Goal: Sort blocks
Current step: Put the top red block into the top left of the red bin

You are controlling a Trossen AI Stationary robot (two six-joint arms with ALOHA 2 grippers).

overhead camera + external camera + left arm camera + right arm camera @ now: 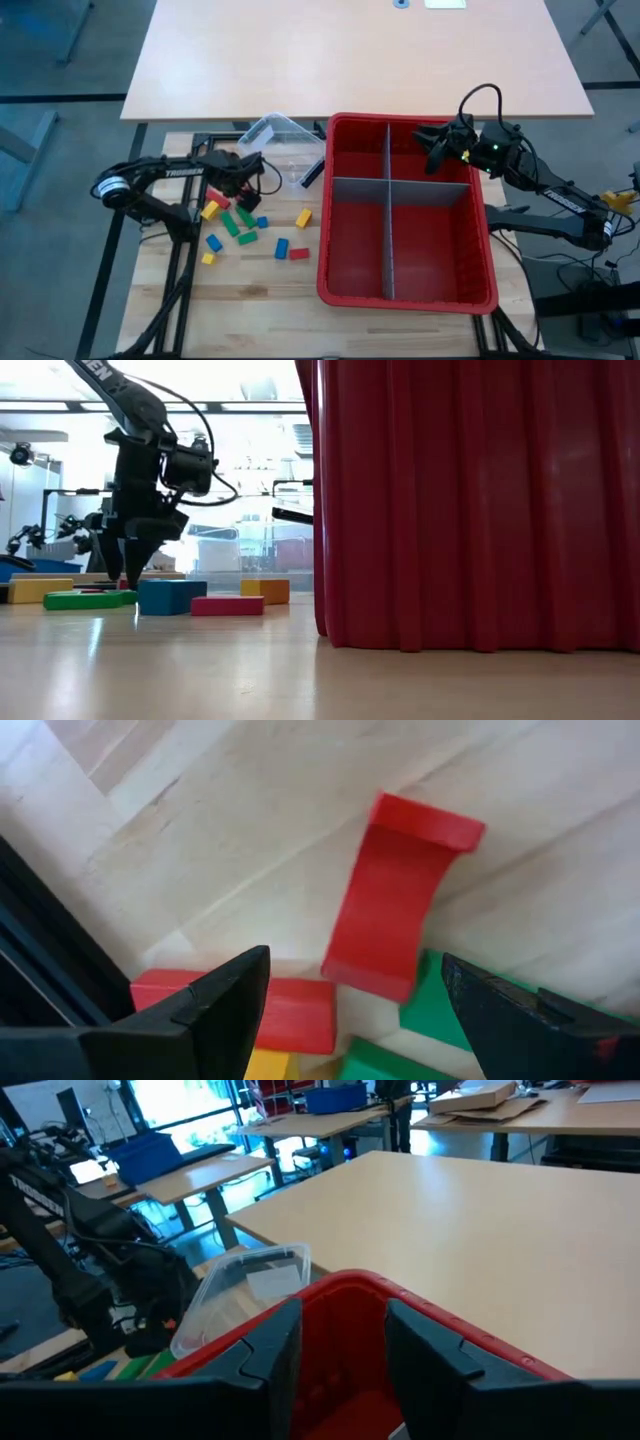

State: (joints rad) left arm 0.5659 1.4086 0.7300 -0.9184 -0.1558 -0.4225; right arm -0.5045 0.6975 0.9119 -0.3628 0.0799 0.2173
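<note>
Small red, yellow, green and blue blocks (245,228) lie flat and scattered on the wooden table, left of the red bin (482,250). My left gripper (243,185) points down over the far end of the scatter, open. In the left wrist view a red bar (395,910), a second red block (295,1015) and a green block (440,1010) lie below and between its fingers, untouched. In the low view its tips (128,575) hang just above the table behind the blocks. My right gripper (435,155) hovers level over the bin's far right corner, open with nothing in it (343,1355).
Grey divider panels (388,215) split the red bin into compartments. A clear plastic tub (280,140) lies tipped beyond the blocks, next to the bin's far left corner. A pale tabletop (350,50) stretches behind. Bare wood lies along the table's near edge.
</note>
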